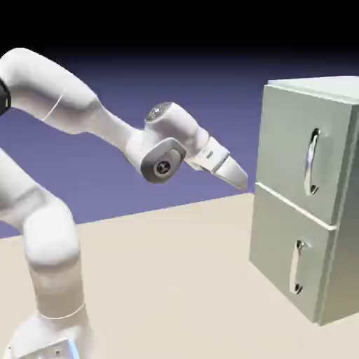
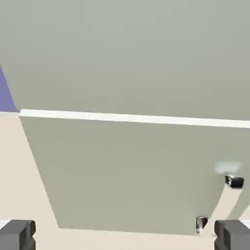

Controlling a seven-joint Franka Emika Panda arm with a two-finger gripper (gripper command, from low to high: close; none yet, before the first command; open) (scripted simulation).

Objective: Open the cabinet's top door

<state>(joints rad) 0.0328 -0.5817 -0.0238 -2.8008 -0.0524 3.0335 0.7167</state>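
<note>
Blue-violet backdrop and a pale table (image 1: 161, 273) frame the scene. At the arm's end the gripper (image 1: 237, 175) stands released, jaws spread wide and holding nothing; its fingertips (image 2: 18, 233) show far apart at the bottom corners of the hand view with mostly pale table between them.

From the gripper, the cabinet (image 1: 336, 231) lies ahead, toward the exterior view's right, with a clear gap of air between. The top door (image 1: 287, 151) is shut, and its handle (image 1: 313, 163) sits further right and roughly level with the fingertips. The handle's long axis runs vertical, so I judge the jaws must straddle it from the sides as the hand advances.

Only the exterior view shows both handles whole and the gap to the door. The hand view, aimed lower, shows the pale seam (image 2: 136, 117) between the doors and the lower handle's mounts (image 2: 234, 182); the top handle is out of its frame.
</note>
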